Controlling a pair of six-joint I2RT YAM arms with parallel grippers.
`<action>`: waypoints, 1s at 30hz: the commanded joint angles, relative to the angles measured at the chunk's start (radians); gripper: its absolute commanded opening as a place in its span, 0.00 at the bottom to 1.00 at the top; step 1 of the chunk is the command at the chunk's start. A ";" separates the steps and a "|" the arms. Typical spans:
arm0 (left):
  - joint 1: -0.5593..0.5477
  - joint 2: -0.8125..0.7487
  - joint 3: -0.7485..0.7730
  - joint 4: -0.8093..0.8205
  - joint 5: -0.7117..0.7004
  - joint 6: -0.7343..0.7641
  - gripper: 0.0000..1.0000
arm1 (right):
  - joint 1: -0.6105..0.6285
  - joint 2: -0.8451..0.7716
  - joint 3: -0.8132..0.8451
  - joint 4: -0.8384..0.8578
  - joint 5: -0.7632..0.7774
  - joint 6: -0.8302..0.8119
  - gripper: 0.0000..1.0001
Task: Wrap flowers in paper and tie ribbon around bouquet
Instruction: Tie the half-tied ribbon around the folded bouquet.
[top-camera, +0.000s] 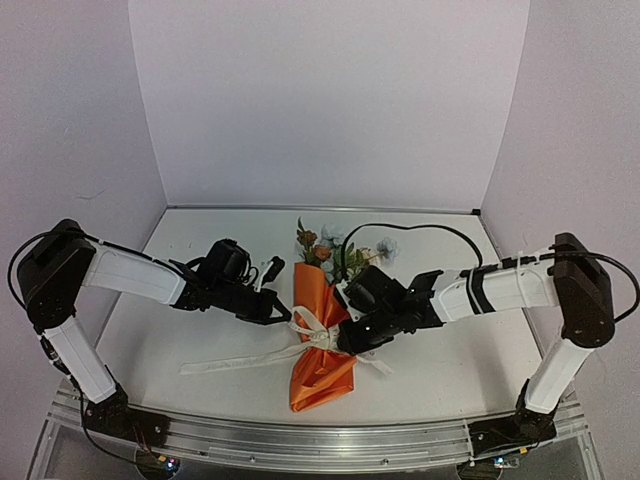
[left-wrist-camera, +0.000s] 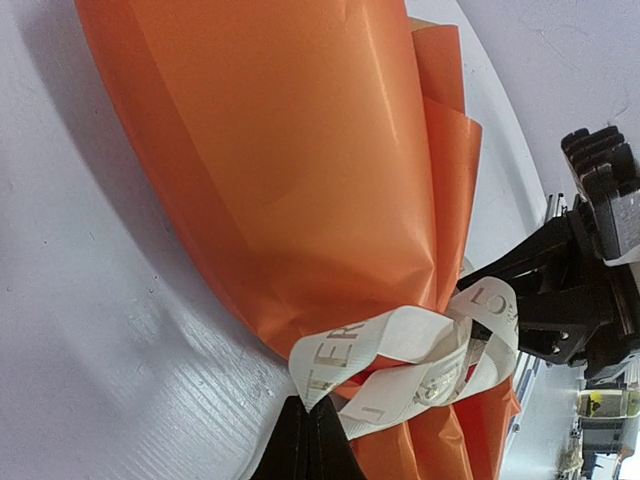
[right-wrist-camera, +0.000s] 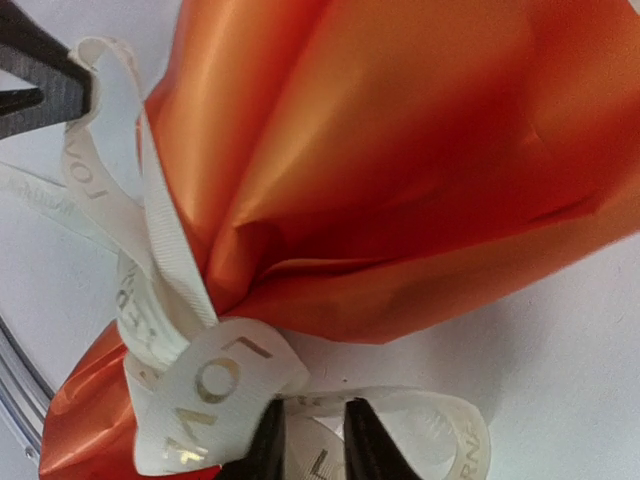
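Though cinched by one cream ribbon (top-camera: 240, 358), the single orange-paper bouquet (top-camera: 320, 375) lies on the table (top-camera: 450, 360) between two claws. Left claw (left-wrist-camera: 308, 410) pinches a ribbon loop; right claw (right-wrist-camera: 315, 425) straddles a strand, narrowly parted.

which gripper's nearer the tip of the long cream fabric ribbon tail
Left. The left gripper and the ribbon tip lie on one side of the orange paper bouquet, the right gripper opposite.

You have open table (top-camera: 440, 365) toward 4 o'clock, bouquet (top-camera: 315, 290) blocking centre, ribbon (top-camera: 240, 358) trailing across your 8 o'clock path.
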 joint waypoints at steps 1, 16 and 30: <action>0.005 -0.026 0.022 -0.022 -0.044 -0.010 0.00 | -0.005 -0.079 -0.022 0.000 0.074 0.043 0.12; 0.005 -0.038 0.002 -0.021 -0.044 -0.025 0.00 | -0.028 -0.104 -0.058 -0.060 0.157 0.040 0.43; 0.005 -0.026 0.021 -0.022 -0.033 -0.015 0.00 | -0.081 0.032 -0.051 0.061 0.047 -0.072 0.42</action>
